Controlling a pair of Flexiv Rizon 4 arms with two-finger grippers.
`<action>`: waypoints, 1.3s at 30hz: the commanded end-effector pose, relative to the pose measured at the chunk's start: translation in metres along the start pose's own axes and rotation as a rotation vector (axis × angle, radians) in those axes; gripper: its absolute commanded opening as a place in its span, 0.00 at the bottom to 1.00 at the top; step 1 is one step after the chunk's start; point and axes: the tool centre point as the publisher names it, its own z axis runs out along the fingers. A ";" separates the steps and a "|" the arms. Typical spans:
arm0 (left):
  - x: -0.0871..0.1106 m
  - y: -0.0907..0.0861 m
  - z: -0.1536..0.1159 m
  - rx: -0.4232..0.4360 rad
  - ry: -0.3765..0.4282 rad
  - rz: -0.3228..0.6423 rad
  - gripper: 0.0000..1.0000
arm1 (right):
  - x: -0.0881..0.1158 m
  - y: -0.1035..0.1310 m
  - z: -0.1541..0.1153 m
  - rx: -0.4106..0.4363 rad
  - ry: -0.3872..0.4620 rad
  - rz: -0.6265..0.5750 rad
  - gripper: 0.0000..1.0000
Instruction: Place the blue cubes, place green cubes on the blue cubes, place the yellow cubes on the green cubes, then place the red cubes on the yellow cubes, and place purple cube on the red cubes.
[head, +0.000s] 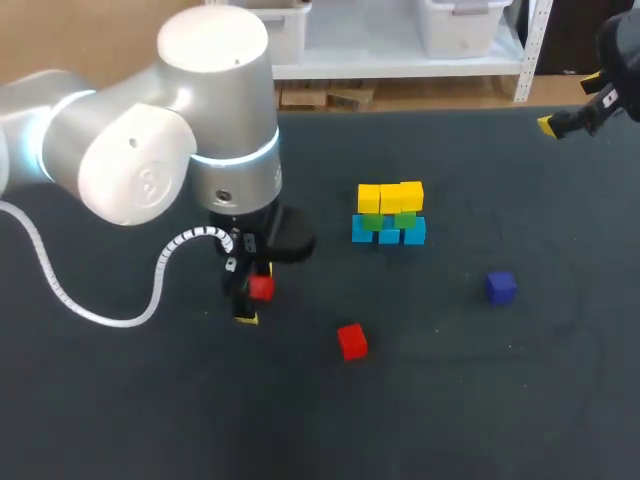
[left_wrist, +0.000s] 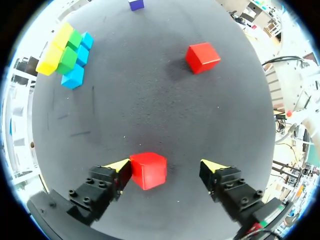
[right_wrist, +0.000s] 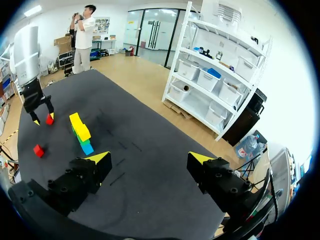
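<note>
- While the left tool (left_wrist: 167, 167) hangs low over the near-left tabletop (head: 500, 420), its fingers stand spread. One red cube (left_wrist: 148, 171) sits in the gap, touching one finger and apart from the other, so nothing is gripped.
- Deciding relation: the cube lies off-centre between the fingers. Judged from this, the far finger must cross the gap before any grip holds.
- Stack (head: 389, 213): ahead of the left tool and off to one side, well apart from it. The left arm is much the nearer.
- Blue cubes (head: 389, 234): three, in a row on the tabletop.
- Green cubes (head: 405, 219): two visible, resting on the blue row.
- Yellow cubes (head: 390, 197): three as far as can be told, on top.
- Red cubes: two. The second red cube (head: 352, 341) lies loose, in front of the stack and beside the left tool.
- Purple cube (head: 501, 287): one, alone to the stack's right.
- Right tool (right_wrist: 150, 157): open and empty, at the far right edge, well apart from every cube.
</note>
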 end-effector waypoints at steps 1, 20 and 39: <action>0.000 0.004 0.002 0.007 -0.002 0.004 0.87 | 0.000 0.004 -0.002 0.053 0.003 0.002 1.00; 0.000 0.006 -0.006 -0.006 0.014 -0.014 1.00 | 0.000 0.004 -0.002 0.053 0.003 0.002 1.00; 0.000 0.013 -0.001 -0.009 -0.003 -0.038 0.43 | 0.000 0.004 -0.002 0.053 0.003 0.002 1.00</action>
